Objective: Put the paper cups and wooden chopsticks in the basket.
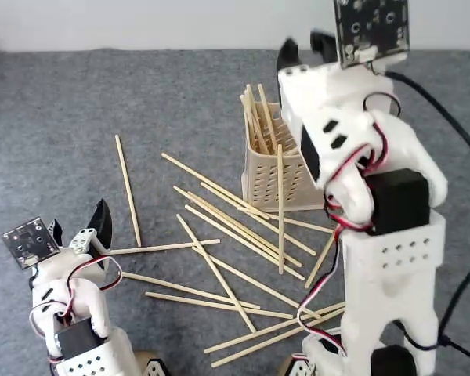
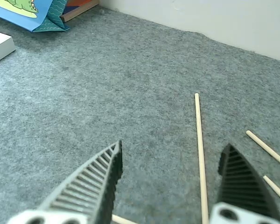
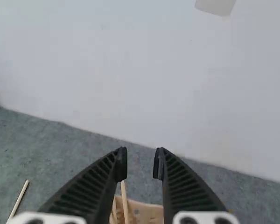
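High view: beige perforated plastic basket (image 1: pixel 270 176) stands upright on the grey felt counter (image 1: pixel 55 110), far side, just beside the right arm. It holds a bundle of thin wooden chopsticks (image 1: pixel 256 117), bunched at one corner, leaning, ends sticking out over the rim. One more long stick (image 1: pixel 280 211) runs down across the basket's front wall to the counter. Loose wooden chopsticks (image 1: pixel 227 258) lie scattered and crossed on the counter in front of the basket, between the two arms. A lone chopstick (image 1: pixel 128 188) lies apart from the pile, nearer the left arm.

Right tool (image 1: pixel 305 47) is held high, above and behind the basket, black fingers narrowly parted. Left tool (image 1: pixel 78 227) is low at the near edge, close to the counter, fingers spread wide.

Left wrist view adds what the high view lacks: a blue printed sheet with a green cartoon figure (image 2: pixel 32 14), a flat white object (image 2: pixel 0 44) next to it, and a white wall (image 2: pixel 214 18) at the counter's far edge. Left tool (image 2: pixel 172 149) gapes wide over bare felt. The lone chopstick (image 2: pixel 199 149) lies on the counter in the gap, closer to one finger, not touched. Ends of three more sticks show at the side.

Right wrist view: right tool (image 3: pixel 140 154) has a narrow gap and faces the white wall. Below it are the basket rim (image 3: pixel 144 214) and the bundle's ends (image 3: pixel 124 200). One stick tip (image 3: pixel 19 198) lies on the felt off to the side.
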{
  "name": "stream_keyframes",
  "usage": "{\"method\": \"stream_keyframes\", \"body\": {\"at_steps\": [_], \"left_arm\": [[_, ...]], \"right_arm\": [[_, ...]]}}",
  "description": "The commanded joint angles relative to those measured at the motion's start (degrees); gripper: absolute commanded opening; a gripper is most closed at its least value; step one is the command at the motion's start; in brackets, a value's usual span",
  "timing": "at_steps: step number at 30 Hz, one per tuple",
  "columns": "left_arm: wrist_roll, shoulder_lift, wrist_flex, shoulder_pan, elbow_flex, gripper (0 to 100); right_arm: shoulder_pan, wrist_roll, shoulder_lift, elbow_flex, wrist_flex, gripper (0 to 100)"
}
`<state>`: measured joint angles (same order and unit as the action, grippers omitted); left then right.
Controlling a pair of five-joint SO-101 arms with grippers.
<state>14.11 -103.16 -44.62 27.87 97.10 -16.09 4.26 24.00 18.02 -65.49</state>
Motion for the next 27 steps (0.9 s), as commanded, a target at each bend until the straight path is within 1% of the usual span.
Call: {"method": "stream_keyframes", "body": {"at_steps": [1, 7, 12, 15, 19, 27], "left_arm": [[-0.5, -0.9, -0.2, 0.0, -0.7, 32], [-0.5, -0.9, -0.2, 0.0, -0.7, 32], [-0.5, -0.9, -0.2, 0.0, -0.7, 32], [-0.5, -0.9, -0.2, 0.0, -0.7, 32], [-0.5, -0.9, -0.2, 0.0, -0.7, 32], [-0.5, -0.9, -0.2, 0.0, -0.7, 32]], "right_arm": [[-0.8, -0.4, 2.2, 3.0, -9.0, 10.1], [-2.2, -0.6, 0.1, 2.7, -24.2, 10.1], [-2.2, -0.8, -3.8, 2.6, -30.9, 10.1], [-2.1, -1.1, -8.3, 2.5, -32.5, 9.9], [-1.9, -4.8, -15.0, 2.5, -32.5, 9.9], [-1.9, -4.9, -23.0, 2.5, -31.3, 9.8]]}}
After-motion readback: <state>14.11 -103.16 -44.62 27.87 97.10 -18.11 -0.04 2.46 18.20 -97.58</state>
